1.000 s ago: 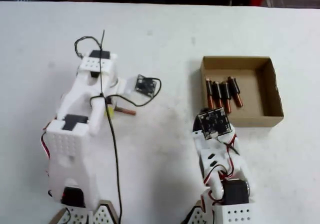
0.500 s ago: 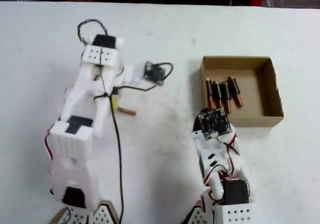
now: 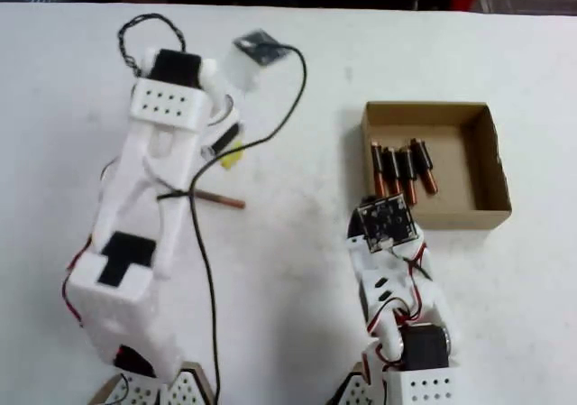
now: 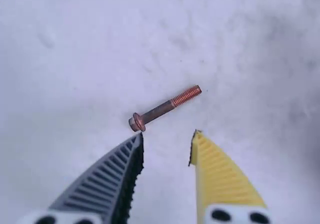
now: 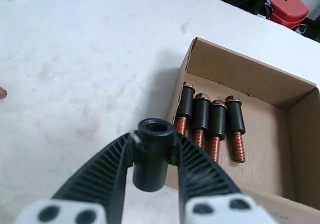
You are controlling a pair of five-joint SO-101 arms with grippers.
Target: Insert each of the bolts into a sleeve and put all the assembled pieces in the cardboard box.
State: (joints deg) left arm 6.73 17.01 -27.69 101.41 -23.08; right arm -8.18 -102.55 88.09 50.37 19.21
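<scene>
A lone copper bolt lies flat on the white table, partly under the left arm. In the left wrist view the bolt sits just beyond my left gripper, which is open and holds nothing. Its grey and yellow fingers hover over the table. My right gripper is shut on an upright black sleeve, just in front of the cardboard box. Several assembled bolt-and-sleeve pieces lie side by side inside the box.
The left arm's black cable trails across the table beside the bolt. The right arm's wrist board sits close to the box's near wall. Bare white table stretches between the two arms.
The left arm has stretched toward the far side of the table, its wrist swinging away from the bolt. The bolt stayed flat on the table. The right arm has not moved.
</scene>
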